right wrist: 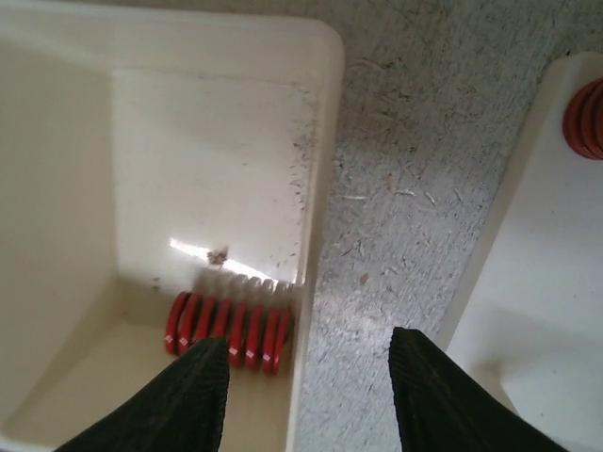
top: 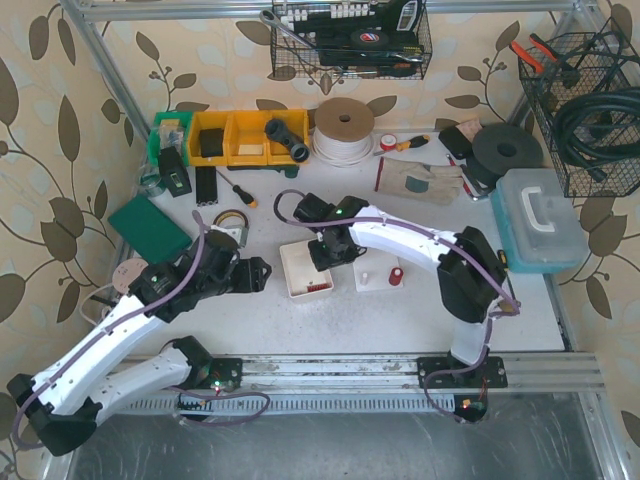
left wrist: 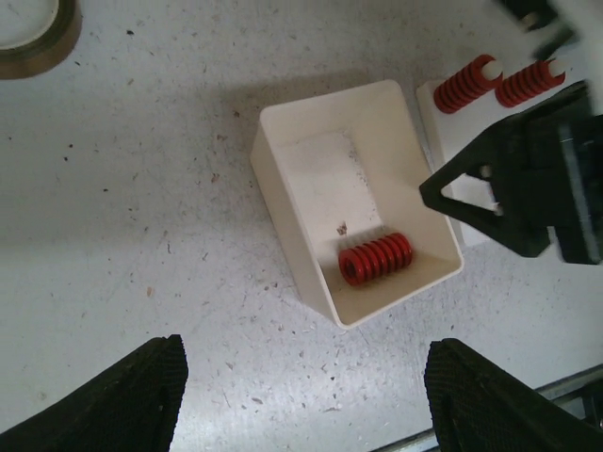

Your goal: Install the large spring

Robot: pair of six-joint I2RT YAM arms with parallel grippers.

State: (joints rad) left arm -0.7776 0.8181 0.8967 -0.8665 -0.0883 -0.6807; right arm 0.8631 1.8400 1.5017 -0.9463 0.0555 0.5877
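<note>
White box (left wrist: 283, 221): sits open-topped on the counter (left wrist: 141, 235), between the two arms.
In the box: the large spring (left wrist: 375, 259), red, lying on its side against the near wall; nothing else in there but a few dark specks.
White block (right wrist: 542, 282): just beside the box on its right, apart from it by a strip of bare counter.
On the block: three slimmer springs (left wrist: 465, 83), red, each standing over a white peg.
Left pincer (left wrist: 303, 377): released, fingers spread wide over bare counter just short of the box, grasping nothing.
Right pincer (right wrist: 309, 353): released too, fingers apart and hanging above the box's right wall, one finger over the inside near the spring, the other over the counter strip; it touches neither the spring nor the wall that I can see.
Yellow bins (top: 245, 135): a row at the back of the counter, with dark parts inside; I cannot tell what they are.
Wire basket (top: 590, 110): hung on the right wall, holding a coil of black hose.
Clear case (top: 540, 220): lid down, on the right side of the counter.
</note>
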